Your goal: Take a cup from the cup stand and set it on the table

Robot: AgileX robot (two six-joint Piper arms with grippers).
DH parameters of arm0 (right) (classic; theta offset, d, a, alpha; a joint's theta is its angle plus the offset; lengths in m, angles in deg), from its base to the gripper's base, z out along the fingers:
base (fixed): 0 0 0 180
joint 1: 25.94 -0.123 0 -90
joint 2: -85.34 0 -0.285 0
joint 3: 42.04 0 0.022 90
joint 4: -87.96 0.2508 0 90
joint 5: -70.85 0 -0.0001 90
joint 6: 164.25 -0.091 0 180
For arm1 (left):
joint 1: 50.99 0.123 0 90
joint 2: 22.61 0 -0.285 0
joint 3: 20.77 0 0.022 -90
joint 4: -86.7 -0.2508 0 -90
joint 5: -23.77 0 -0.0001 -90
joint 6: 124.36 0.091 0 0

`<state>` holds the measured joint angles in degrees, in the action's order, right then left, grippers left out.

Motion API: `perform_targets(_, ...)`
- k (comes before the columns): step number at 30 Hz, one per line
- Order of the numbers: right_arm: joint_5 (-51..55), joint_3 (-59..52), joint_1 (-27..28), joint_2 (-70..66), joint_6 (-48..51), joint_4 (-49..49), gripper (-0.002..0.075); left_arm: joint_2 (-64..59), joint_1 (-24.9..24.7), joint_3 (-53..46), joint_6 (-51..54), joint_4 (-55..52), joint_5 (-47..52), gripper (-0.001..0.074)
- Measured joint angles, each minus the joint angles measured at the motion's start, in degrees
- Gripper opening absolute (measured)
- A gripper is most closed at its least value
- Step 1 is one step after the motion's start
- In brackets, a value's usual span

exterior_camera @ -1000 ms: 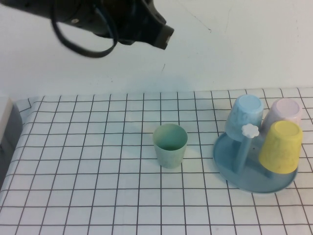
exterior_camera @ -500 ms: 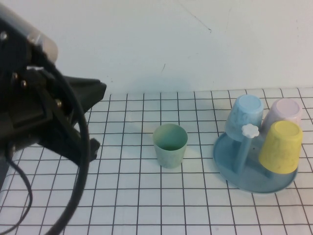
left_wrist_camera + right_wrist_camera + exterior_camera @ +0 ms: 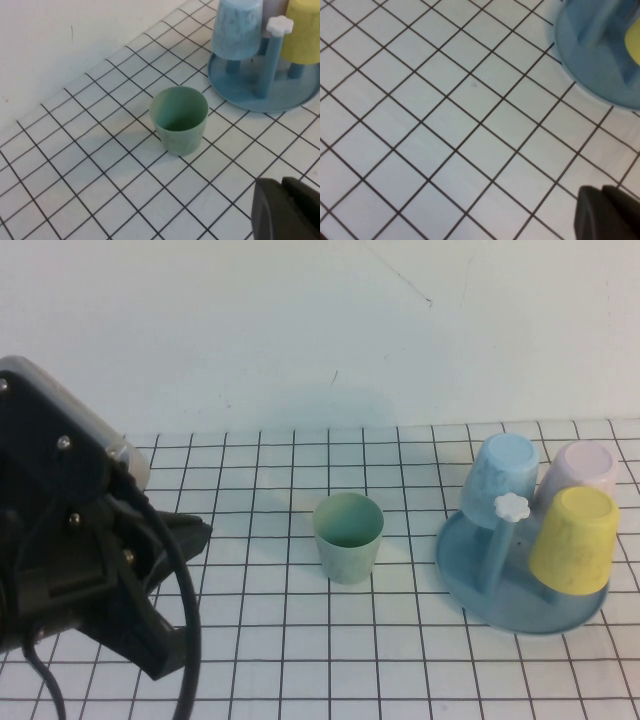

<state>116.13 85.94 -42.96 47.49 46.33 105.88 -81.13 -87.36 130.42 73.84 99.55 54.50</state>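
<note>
Cup (image 3: 348, 537) upright on tabletop (image 3: 260, 640), left of cup stand (image 3: 520, 585). Left end effector (image 3: 287, 209) clenched, cut off at near left; right end effector (image 3: 607, 212) clenched, mostly out of frame.

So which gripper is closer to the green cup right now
Left, it seems. The left gripper, shut, is off to the robot's left of the cup, clear of it. The right gripper, shut, hangs over bare grid beside the stand, cup out of its view.
</note>
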Motion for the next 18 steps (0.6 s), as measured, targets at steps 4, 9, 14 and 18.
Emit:
perform_targets(4,0.56,0.0,0.0,0.0,0.0,1.0,0.0,0.04,0.0,0.0,0.0,0.0,1.98,-0.0001)
perform_targets(9,1.53,0.0,0.0,0.0,0.0,1.23,0.0,0.04,0.0,0.0,0.0,0.0,2.72,-0.0001)
perform_targets(14,1.66,0.0,0.0,0.0,0.0,1.23,0.0,0.04,0.0,0.0,0.0,0.0,2.72,-0.0001)
perform_targets(18,1.66,0.0,0.0,0.0,0.0,1.23,0.0,0.04,0.0,0.0,0.0,0.11,2.72,-0.0001)
